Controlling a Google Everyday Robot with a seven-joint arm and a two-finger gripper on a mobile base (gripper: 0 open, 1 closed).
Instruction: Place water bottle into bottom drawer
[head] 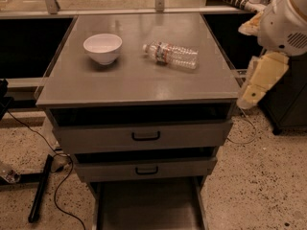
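Observation:
The water bottle point(171, 54) lies on its side on the grey cabinet top point(139, 83), cap toward the left, right of centre. The bottom drawer point(148, 205) is pulled out at the foot of the cabinet, showing a flat dark floor and thin side walls with nothing in it. My gripper point(253, 96) hangs at the right edge of the view, beside the cabinet's right front corner, pointing down. It is higher than and to the right of the bottle, apart from it, and holds nothing that I can see.
A white bowl point(102, 48) stands on the cabinet top, left of the bottle. Two grey drawer fronts with black handles point(145, 136) sit above the open drawer. Cables and a black bar point(41, 188) lie on the speckled floor at the left. A dark cabinet stands behind my arm at the right.

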